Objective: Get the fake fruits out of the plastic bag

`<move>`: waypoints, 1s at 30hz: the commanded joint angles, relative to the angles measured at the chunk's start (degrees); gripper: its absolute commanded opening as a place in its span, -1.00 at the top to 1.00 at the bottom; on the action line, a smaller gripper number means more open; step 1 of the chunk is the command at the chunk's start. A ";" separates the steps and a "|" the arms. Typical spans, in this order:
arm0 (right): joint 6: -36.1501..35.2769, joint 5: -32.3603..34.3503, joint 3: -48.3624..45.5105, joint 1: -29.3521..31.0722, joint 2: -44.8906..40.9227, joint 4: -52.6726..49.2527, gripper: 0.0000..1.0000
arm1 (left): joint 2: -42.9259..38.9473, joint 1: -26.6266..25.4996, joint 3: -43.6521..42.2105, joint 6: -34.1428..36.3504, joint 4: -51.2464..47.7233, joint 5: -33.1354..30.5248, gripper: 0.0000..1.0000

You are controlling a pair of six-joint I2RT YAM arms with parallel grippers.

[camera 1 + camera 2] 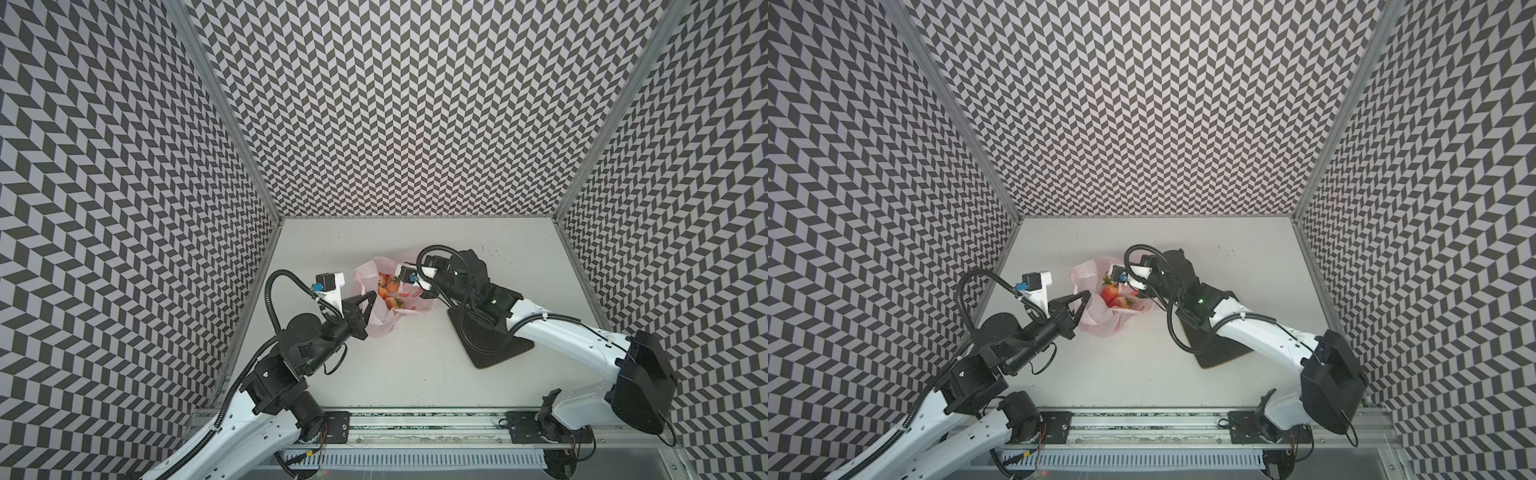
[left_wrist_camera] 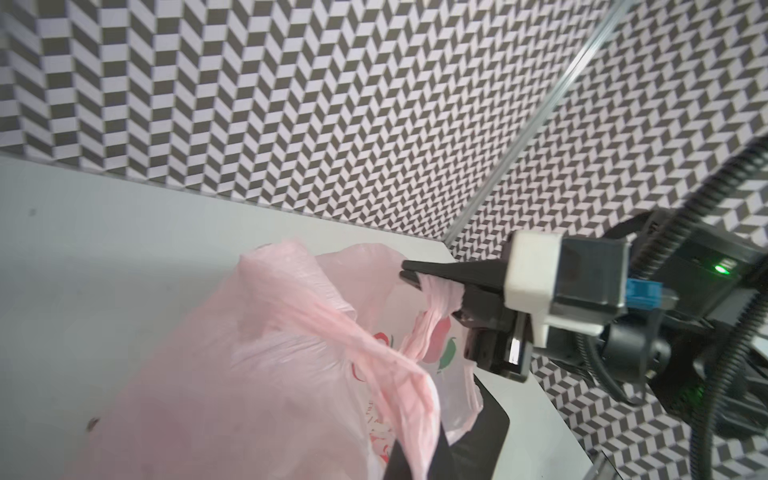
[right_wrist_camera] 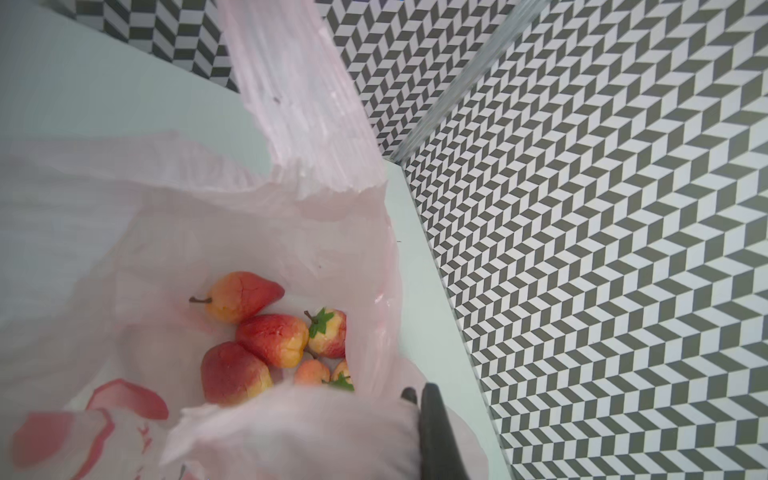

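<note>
Jaws, left and right, clamped on plastic bag (image 2: 270,374) handles. Seemingly spreading the mouth, fake fruits (image 3: 270,332) inside. Next, probably: lift and tip.

Table (image 1: 415,374): pale grey, matt surface, closed in on three sides by chevron-patterned walls (image 1: 415,124). Two items are noted resting directly on it. The plastic bag (image 1: 384,322), crumpled and pale pink, is seated near the centre, slightly left. A dark board (image 1: 494,353) with rounded corners is laid flat just to the bag's right. Contact between the two cannot be determined.
</note>
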 commanded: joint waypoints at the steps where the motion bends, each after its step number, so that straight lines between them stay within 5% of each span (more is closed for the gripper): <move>1: 18.97 4.08 2.71 0.16 1.19 11.66 1.00 | 1.75 -0.20 3.39 -6.21 -2.20 -9.79 1.00; 4: 31.79 8.66 5.93 0.09 2.65 13.78 1.00 | 5.50 -0.06 6.09 -6.25 -0.41 -13.49 1.00; 10: 54.98 21.34 17.69 -1.30 8.24 8.53 1.00 | 17.06 2.06 16.21 8.28 8.48 -14.83 1.00; 14: 66.73 22.91 26.02 -4.77 12.62 5.97 1.00 | 24.55 11.45 22.60 15.16 16.16 -4.03 1.00; 21: 74.78 22.37 28.54 -8.93 14.59 7.28 1.00 | 33.90 19.57 29.50 19.75 22.68 7.78 1.00; 30: 77.27 20.85 3.97 -10.37 2.32 8.11 0.99 | 25.45 19.57 14.25 20.62 30.19 22.95 1.00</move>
